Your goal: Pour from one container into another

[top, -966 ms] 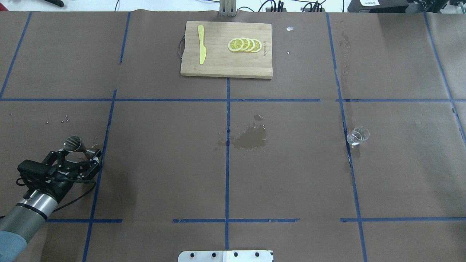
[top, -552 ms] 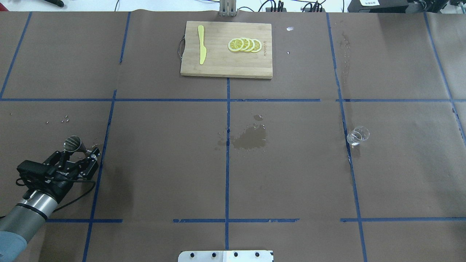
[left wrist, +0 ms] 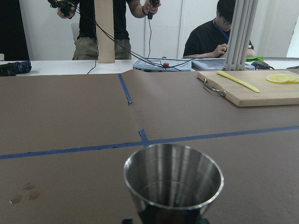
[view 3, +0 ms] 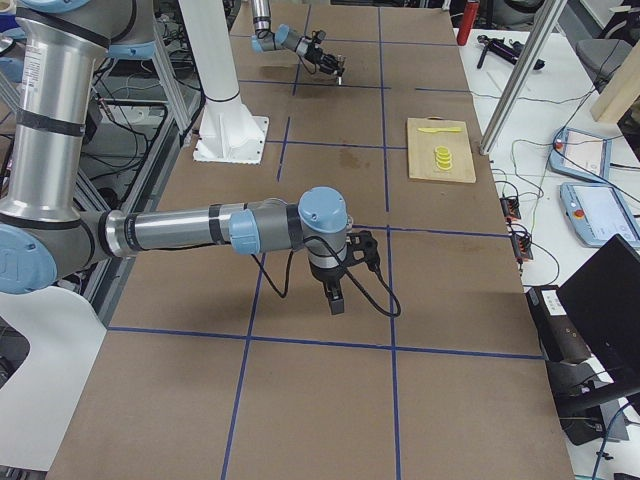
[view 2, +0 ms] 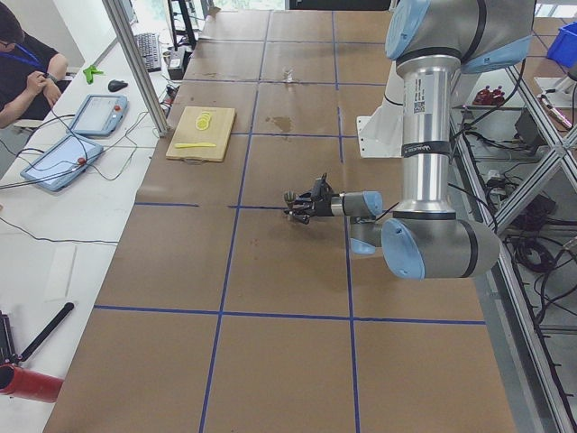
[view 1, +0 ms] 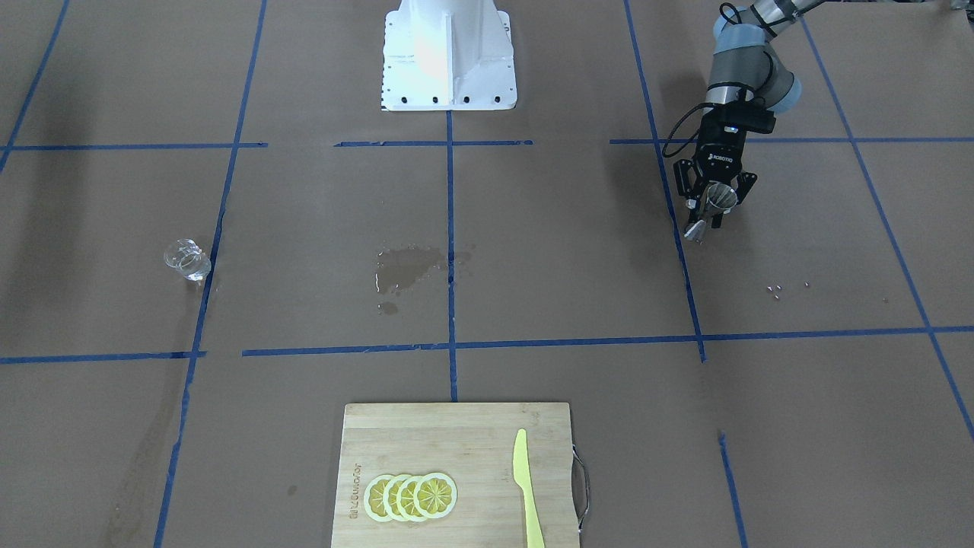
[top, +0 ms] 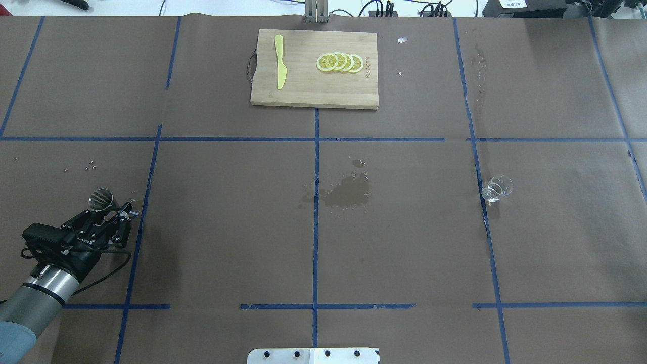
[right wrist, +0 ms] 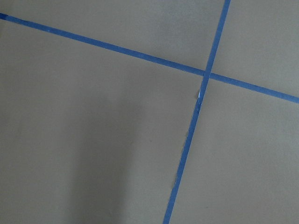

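Note:
A steel jigger (top: 102, 198) stands near the table's left front, and the left wrist view shows it close up as an empty metal cup (left wrist: 173, 179). My left gripper (top: 108, 215) reaches in low from the front left, its fingers still closing on the jigger's (view 1: 715, 199) narrow waist. A small clear glass (top: 497, 188) stands far off on the right half of the table and also shows in the front view (view 1: 186, 259). My right gripper (view 3: 335, 303) shows only in the right side view, pointing down over bare paper, so I cannot tell its state.
A wet spill (top: 348, 193) darkens the table's middle. At the far edge lies a wooden cutting board (top: 313, 96) with a yellow knife (top: 279, 61) and lemon slices (top: 339, 62). Small water drops lie beyond the jigger. One person stands and one sits beyond the far edge.
My left gripper's fingers have drawn together from wide open around the jigger to less than half open. The glass has not moved.

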You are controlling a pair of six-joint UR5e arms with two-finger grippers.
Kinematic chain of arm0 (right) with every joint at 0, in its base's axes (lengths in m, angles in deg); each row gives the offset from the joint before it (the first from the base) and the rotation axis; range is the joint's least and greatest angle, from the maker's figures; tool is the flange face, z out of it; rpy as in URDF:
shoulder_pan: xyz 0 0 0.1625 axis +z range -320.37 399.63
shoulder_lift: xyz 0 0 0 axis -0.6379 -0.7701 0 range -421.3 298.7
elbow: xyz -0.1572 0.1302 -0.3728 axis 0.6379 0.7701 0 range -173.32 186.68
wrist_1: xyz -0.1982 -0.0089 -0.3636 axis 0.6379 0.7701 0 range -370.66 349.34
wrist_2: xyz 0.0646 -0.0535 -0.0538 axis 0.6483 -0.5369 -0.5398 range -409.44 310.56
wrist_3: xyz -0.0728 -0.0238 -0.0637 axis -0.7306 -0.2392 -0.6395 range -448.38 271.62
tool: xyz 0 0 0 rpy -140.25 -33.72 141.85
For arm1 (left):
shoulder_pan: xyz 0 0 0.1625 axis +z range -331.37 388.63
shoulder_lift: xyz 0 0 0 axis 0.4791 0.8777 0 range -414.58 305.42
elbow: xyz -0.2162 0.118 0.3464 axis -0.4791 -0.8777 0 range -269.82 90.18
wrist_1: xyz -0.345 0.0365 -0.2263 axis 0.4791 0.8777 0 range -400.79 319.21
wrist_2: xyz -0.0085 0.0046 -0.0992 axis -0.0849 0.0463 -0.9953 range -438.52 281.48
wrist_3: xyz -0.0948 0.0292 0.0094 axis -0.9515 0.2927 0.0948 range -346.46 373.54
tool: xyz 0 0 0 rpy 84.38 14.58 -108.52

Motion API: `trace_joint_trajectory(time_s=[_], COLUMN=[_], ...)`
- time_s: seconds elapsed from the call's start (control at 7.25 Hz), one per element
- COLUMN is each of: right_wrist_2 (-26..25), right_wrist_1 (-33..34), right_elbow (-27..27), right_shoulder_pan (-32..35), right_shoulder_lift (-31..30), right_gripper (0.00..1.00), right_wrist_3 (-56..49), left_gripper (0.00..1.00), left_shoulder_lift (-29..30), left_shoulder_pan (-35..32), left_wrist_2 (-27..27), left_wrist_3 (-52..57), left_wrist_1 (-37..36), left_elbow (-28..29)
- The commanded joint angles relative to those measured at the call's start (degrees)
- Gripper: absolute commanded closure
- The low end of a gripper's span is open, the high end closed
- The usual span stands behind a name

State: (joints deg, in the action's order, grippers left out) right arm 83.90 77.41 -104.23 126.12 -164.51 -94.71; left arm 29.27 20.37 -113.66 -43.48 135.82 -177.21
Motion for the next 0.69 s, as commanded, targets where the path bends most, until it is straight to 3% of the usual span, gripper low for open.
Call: trace_joint_trajectory(time_s=[0.0, 0.14, 0.55], right_wrist_2=[0.0, 0.0, 0.0], right_wrist_1=[0.0, 0.0, 0.0], right_elbow=[0.0, 0.0, 0.0], right_shoulder_pan=[0.0, 0.0, 0.0], right_shoulder_lift=[0.0, 0.0, 0.0], right_gripper=[0.0, 0.0, 0.0], right_wrist_3=[0.0, 0.0, 0.0], left_gripper=[0.55, 0.99, 1.0], left_shoulder_lift=[0.0, 0.0, -0.4], left_shoulder_pan=[0.0, 0.0, -0.1], left_wrist_2=[0.1, 1.2, 1.1], left_wrist_3=[-0.1, -0.1, 0.6], left_wrist_1=[0.0, 0.0, 2.2], left_elbow=[-0.1, -0.2, -1.3])
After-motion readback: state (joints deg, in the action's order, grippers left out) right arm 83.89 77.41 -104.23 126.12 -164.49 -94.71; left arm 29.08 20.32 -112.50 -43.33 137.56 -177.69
